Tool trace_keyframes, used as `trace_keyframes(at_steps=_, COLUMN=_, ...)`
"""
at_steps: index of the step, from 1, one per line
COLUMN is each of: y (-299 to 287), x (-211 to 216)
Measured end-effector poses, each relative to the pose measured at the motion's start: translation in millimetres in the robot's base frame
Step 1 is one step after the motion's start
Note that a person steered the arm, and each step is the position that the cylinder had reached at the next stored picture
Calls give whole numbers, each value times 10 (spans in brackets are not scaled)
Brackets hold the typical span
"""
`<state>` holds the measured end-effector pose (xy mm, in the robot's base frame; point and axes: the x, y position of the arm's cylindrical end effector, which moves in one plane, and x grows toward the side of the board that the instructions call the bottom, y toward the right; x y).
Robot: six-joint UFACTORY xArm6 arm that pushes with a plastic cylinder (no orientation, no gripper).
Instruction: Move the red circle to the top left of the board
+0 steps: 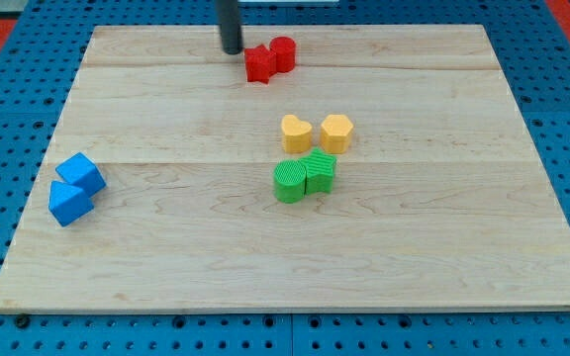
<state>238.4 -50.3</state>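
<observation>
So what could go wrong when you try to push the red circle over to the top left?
My tip sits left of the two touching red blocks, on the wrong side for a leftward push. Going around, I might bump them. Pushing the pair could drag the wrong red block along. They also lie close to the board's top edge and could slide off.

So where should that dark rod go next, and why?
Probably around to the view's right of the red pair. My tip sits just left of the red star-like block, with the red circle beyond it. Pushing from here would drive both right, away from the board's top left.
</observation>
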Motion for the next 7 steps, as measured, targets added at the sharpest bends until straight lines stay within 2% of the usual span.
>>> trace_keyframes(at_steps=2, y=830, x=-220)
trace_keyframes(at_steps=3, y=1456, x=-163)
trace_keyframes(at_steps=4, y=1731, x=140)
trace_keyframes(at_steps=7, y=53, x=151)
